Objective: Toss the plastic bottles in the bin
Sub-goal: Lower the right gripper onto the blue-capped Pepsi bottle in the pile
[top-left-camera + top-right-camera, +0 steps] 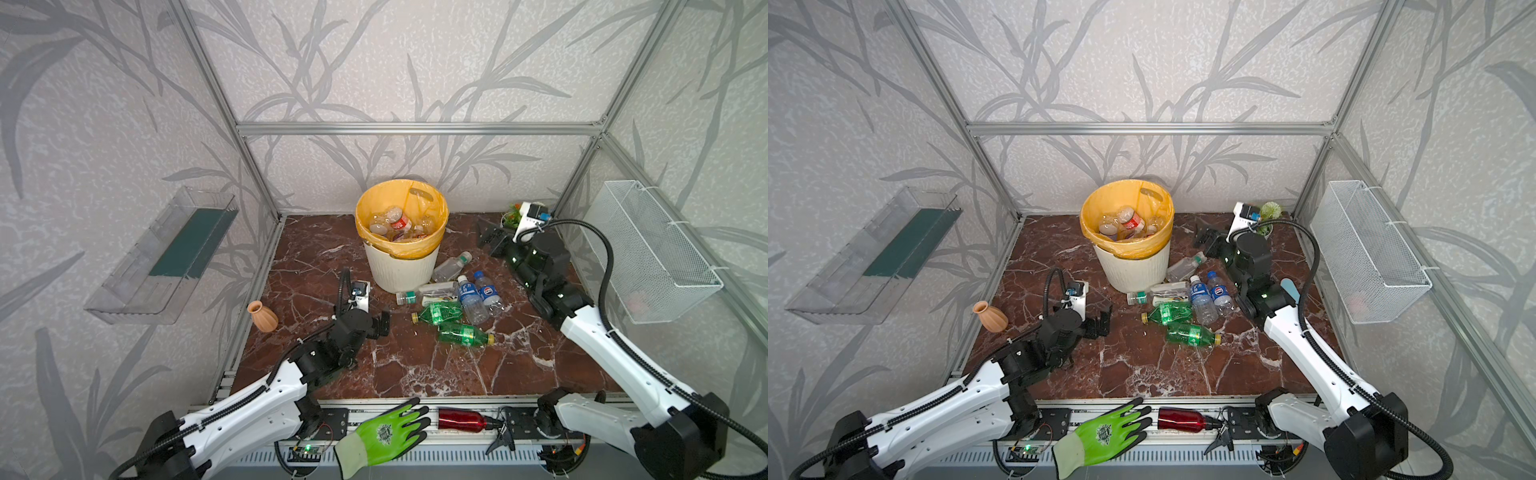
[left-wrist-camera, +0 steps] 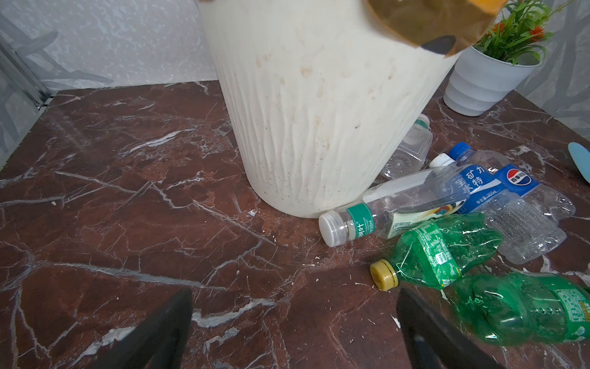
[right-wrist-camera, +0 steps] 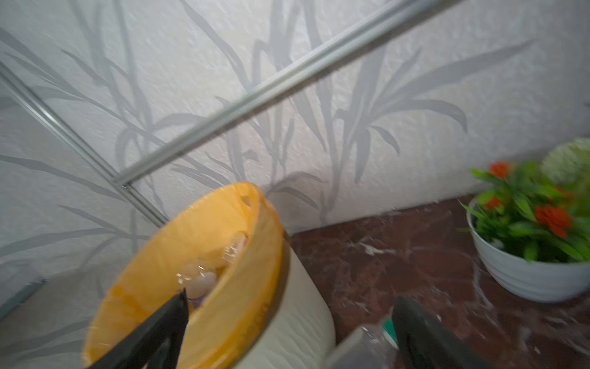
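**Desk:** Where is the cream-white ribbed round plastic bin (image 1: 401, 270) with the yellow-orange liner?

**Photographer:** Centre-back of the dark red marble table (image 1: 316, 257), with clear plastic bottles (image 1: 395, 222) inside. The loose bottles (image 1: 469, 299), two of them green, lie at the lower right of its base.

**Desk:** And the grippers?

**Photographer:** The left gripper (image 1: 379, 326), left of centre, has its jaws spread and empty. The right gripper (image 1: 490, 240), right of the rim, has its jaws wide apart and holds nothing.

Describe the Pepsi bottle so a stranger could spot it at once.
Find the cream bin with the yellow liner on the marble table. Right of it in both top views lie bottles, two blue-labelled ones side by side. The Pepsi bottle is the rightmost: blue cap and round logo, where its neighbour has a white cap.
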You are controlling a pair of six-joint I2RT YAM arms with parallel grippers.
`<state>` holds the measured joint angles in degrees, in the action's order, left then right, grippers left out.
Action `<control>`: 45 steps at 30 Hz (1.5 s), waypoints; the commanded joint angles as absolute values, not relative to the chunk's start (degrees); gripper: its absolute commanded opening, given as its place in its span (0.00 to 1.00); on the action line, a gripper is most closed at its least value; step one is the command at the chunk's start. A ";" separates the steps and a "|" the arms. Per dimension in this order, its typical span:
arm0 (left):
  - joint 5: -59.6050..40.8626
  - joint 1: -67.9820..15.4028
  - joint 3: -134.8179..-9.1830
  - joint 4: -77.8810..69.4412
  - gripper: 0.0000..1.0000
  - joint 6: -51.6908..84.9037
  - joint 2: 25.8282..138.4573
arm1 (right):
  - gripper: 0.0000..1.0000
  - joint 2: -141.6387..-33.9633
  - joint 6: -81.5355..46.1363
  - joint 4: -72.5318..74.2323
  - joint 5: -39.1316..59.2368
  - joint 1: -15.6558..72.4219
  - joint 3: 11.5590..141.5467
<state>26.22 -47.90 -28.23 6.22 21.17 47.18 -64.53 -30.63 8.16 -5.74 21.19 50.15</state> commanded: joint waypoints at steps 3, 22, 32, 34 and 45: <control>22.17 -47.90 -27.86 5.60 0.99 18.85 49.20 | 1.00 -61.73 -29.46 -0.24 -6.04 18.14 40.37; 16.95 -49.04 -31.95 1.40 0.97 18.24 59.43 | 0.79 -73.65 -18.99 -2.34 0.00 12.48 36.49; 16.81 -49.13 -33.05 1.23 0.97 18.37 61.55 | 0.76 -82.23 -15.87 -6.92 -1.03 12.27 44.10; 16.75 -49.13 -33.29 1.32 0.97 18.37 62.00 | 0.73 -84.14 -15.73 -8.89 -1.25 12.27 45.89; 17.96 -49.13 -33.48 1.32 0.97 18.29 62.55 | 0.68 -90.72 -14.35 -20.03 -0.62 12.30 52.91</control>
<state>16.86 -48.97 -31.79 1.65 18.06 62.15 -89.67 -15.55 -15.57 -0.97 12.58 51.09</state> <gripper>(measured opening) 0.971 0.683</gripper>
